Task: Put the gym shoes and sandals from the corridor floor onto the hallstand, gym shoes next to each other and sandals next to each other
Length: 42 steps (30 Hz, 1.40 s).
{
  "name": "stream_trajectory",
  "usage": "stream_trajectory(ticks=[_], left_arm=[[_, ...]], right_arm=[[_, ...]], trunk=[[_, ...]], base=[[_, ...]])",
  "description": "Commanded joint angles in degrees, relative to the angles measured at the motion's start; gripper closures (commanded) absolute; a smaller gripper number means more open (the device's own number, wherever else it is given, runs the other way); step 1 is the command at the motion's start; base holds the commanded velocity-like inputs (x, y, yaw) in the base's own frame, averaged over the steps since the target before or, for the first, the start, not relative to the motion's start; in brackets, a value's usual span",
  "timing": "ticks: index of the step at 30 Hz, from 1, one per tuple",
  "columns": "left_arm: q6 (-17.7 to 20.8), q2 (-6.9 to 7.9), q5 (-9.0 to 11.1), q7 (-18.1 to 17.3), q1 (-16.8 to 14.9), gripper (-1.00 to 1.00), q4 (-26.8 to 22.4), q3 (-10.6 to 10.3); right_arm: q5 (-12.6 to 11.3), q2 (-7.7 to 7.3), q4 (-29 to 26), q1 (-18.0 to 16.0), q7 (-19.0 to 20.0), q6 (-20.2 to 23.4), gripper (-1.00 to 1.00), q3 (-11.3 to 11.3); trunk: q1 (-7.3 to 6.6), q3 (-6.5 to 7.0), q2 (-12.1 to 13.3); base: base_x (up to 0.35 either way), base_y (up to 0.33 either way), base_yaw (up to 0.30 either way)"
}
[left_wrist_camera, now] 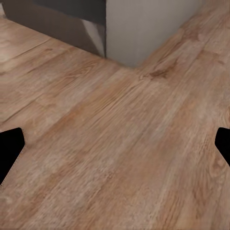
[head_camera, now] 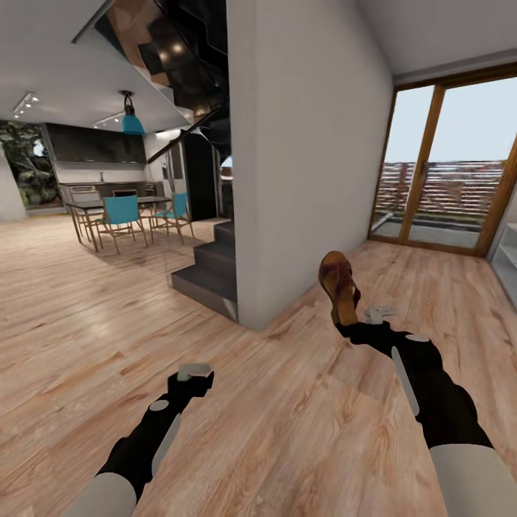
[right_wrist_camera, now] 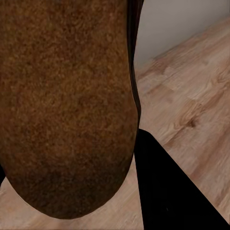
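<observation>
Above the corridor floor [head_camera: 287, 402], well clear of it, our right gripper [head_camera: 353, 321] is clenched on one sandal [head_camera: 339, 283] held upright while the left gripper [head_camera: 194, 373] hangs released, so we judge the carry underway: next, find the hallstand.

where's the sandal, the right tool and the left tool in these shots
sandal [head_camera: 337, 281]: head view, on its reddish-brown straps.
right tool [head_camera: 357, 323]: head view, where its fingers clamp the sandal's heel end.
left tool [head_camera: 194, 372]: head view, on its black fingertip end above the floor.
</observation>
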Motion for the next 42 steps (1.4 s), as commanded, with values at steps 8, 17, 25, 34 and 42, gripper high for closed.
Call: stream_trajectory(ticks=[8, 17, 25, 34, 42], left_arm=[[0.34, -0.01, 0.10, -0.09, -0.04, -1.00, -0.09, 0.00], [0.34, -0.01, 0.10, -0.09, -0.04, -1.00, -0.09, 0.00], [0.34, -0.01, 0.10, -0.09, -0.02, -1.00, -0.09, 0.00], [0.34, -0.01, 0.10, -0.09, -0.03, -1.00, -0.09, 0.00], [0.34, -0.01, 0.10, -0.09, -0.03, -1.00, -0.09, 0.00]], right_arm=[[0.11, -0.01, -0.08, -0.05, 0.24, 0.32, 1.00, -0.08], [0.14, -0.01, -0.08, -0.04, 0.24, 0.32, 1.00, -0.08], [0.14, -0.01, -0.08, -0.04, 0.22, 0.32, 1.00, -0.08], [0.14, -0.01, -0.08, -0.07, 0.23, 0.32, 1.00, -0.08], [0.14, -0.02, -0.08, -0.03, 0.24, 0.32, 1.00, -0.08]], trunk=[[0.02, -0.06, -0.03], [0.02, -0.06, -0.03], [0.02, -0.06, -0.03], [0.02, -0.06, -0.03], [0.02, -0.06, -0.03]], base=[[0.290, -0.224, 0.290], [0.249, -0.172, 0.289], [0.207, -0.139, 0.289], [0.134, -0.094, 0.290], [0.010, -0.006, 0.289]])
